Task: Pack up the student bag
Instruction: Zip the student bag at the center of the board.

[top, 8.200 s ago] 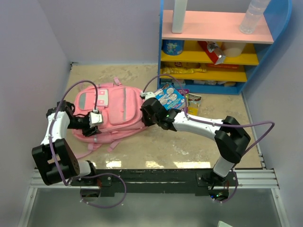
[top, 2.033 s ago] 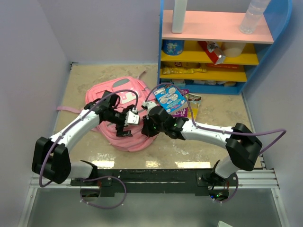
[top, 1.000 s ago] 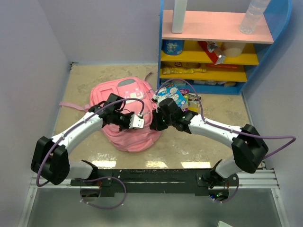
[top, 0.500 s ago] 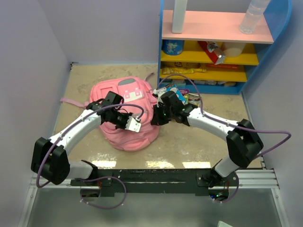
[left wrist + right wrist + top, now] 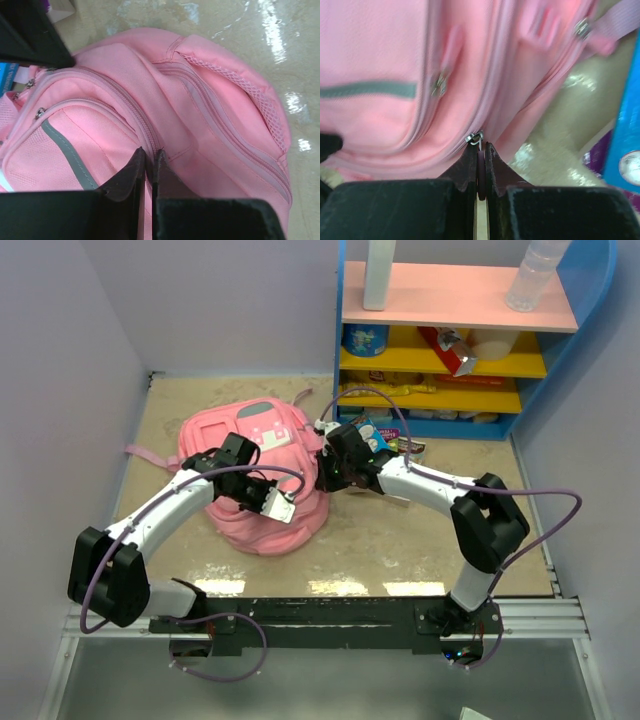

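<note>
Overhead, the student bag (image 5: 250, 440) sits bunched on the beige speckled table (image 5: 400, 550) between both arms, close to the blue shelf unit (image 5: 450, 340) and lilac walls. Only the wrist cameras reveal the grips: the left gripper (image 5: 149, 154) is pinched tight on a fold of the bag's pink fabric, and the right gripper (image 5: 480, 150) is clamped on a zipper pull (image 5: 474, 137). Lettering on the blue packet (image 5: 372, 432) is too small to read.
</note>
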